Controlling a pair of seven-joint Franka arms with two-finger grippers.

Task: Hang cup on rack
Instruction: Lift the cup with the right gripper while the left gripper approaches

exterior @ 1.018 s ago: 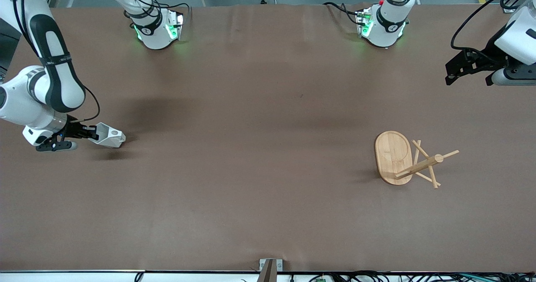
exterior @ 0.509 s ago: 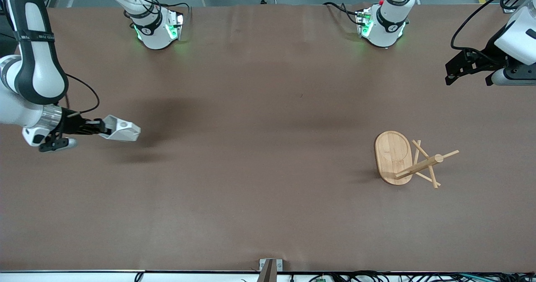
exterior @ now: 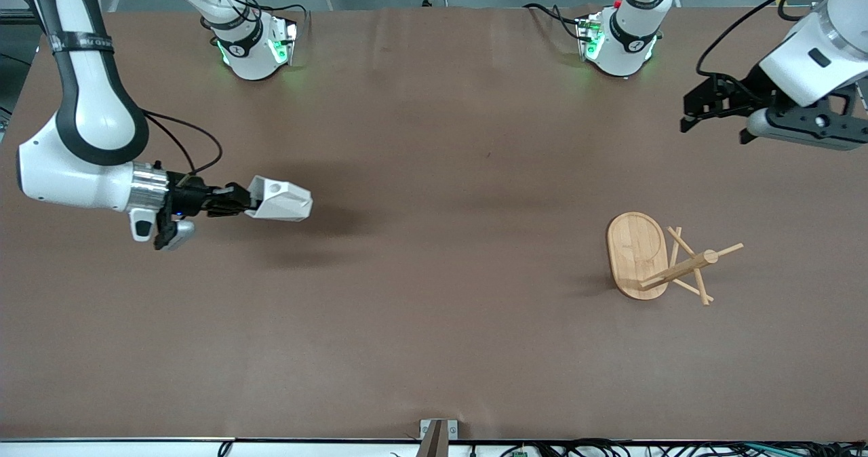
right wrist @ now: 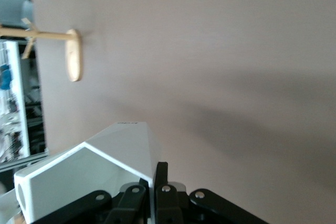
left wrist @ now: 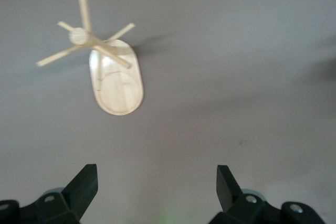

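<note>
My right gripper [exterior: 243,201] is shut on the rim wall of the white faceted cup [exterior: 279,199] and holds it lying sideways above the table toward the right arm's end. In the right wrist view the cup [right wrist: 105,166] fills the foreground with my right gripper [right wrist: 156,174] pinching its wall. The bamboo rack [exterior: 661,259] stands toward the left arm's end, with oval base, post and crossing pegs; it also shows in the left wrist view [left wrist: 107,66] and the right wrist view [right wrist: 63,48]. My left gripper [exterior: 692,111] is open and empty in the air, over the table near the rack [left wrist: 157,182].
The two arm bases [exterior: 254,43] [exterior: 617,40] stand along the table's edge farthest from the front camera. A small metal bracket [exterior: 437,433] sits at the edge nearest that camera. The brown table [exterior: 441,321] lies bare between cup and rack.
My right gripper has lifted the cup and carried it toward the middle of the table. My left gripper has shifted a little toward the middle of the table.
</note>
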